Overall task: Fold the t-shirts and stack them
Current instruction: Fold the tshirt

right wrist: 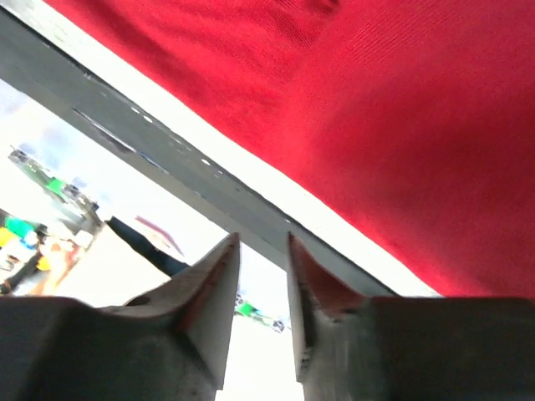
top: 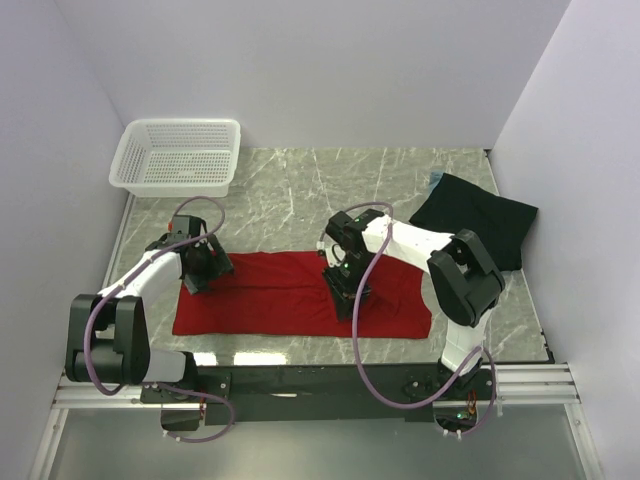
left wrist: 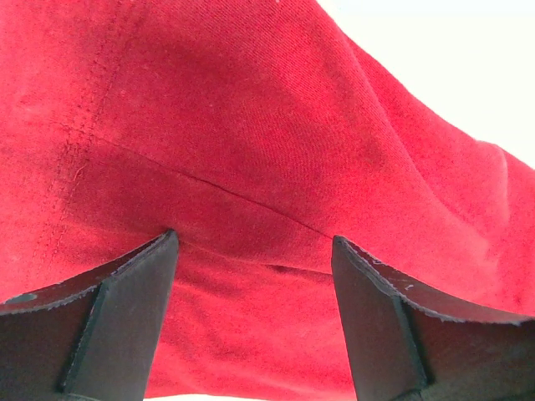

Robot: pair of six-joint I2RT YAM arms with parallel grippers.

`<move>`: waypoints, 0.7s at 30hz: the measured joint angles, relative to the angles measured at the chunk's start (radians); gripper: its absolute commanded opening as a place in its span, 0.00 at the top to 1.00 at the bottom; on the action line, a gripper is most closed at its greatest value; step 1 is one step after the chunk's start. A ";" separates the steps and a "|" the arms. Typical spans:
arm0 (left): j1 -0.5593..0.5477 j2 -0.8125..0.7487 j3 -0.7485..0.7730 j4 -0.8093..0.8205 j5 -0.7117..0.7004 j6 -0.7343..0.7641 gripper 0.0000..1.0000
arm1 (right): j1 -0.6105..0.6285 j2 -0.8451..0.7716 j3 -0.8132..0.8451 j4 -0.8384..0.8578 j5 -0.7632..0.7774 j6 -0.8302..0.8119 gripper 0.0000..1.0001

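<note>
The marble-patterned desk (top: 300, 185) carries a red t-shirt (top: 270, 300), laid out as a long flat band near its front edge between the two arms. A black t-shirt (top: 478, 222) lies folded flat at the far right of the desk, with a light blue edge (top: 436, 180) showing at its far-left corner. A white mesh basket (top: 178, 125) sits at the far left corner. The left gripper (left wrist: 255, 238) is spread wide over the red cloth's left end. The right gripper (right wrist: 263, 238) is over the cloth's right half, its fingers slightly parted with nothing between them.
</note>
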 measured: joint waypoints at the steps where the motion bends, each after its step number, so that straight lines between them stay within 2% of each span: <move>1: 0.000 0.002 0.000 0.002 0.000 0.000 0.20 | 0.001 -0.001 0.005 0.000 0.000 0.002 0.58; 5: 0.000 0.008 -0.005 0.008 0.003 0.005 0.20 | 0.000 -0.033 -0.002 0.024 0.033 0.050 0.52; 8: 0.000 0.013 -0.007 0.011 0.005 0.007 0.20 | -0.015 -0.122 -0.060 0.064 0.085 0.116 0.51; 14: 0.000 0.026 -0.009 0.019 0.011 0.012 0.20 | -0.151 -0.354 -0.260 0.111 0.257 0.254 0.51; 17: 0.000 0.033 -0.009 0.026 0.014 0.018 0.20 | -0.216 -0.360 -0.331 0.116 0.345 0.296 0.52; 21: 0.000 0.033 -0.009 0.027 0.017 0.026 0.20 | -0.235 -0.335 -0.366 0.120 0.408 0.331 0.53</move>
